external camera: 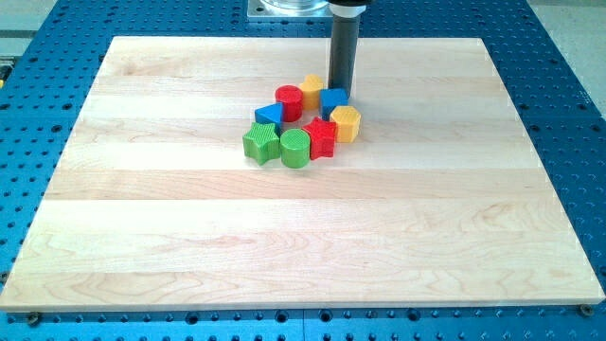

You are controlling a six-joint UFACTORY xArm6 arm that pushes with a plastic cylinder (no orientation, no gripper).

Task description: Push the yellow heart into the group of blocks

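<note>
The yellow heart (311, 88) sits at the top of a tight group of blocks, touching the red cylinder (289, 101) and next to the blue cube (331, 100). The group also holds a yellow hexagon-like block (346, 123), a red star (322, 137), a green cylinder (295, 149), a green star (260, 142) and a blue triangle (269, 115). My tip (341, 92) stands just behind the blue cube's top edge, right of the yellow heart, close to both.
The blocks lie on a wooden board (189, 237), a little above its middle. A blue perforated table (568, 57) surrounds the board. A metal mount (284, 8) sits at the view's top edge.
</note>
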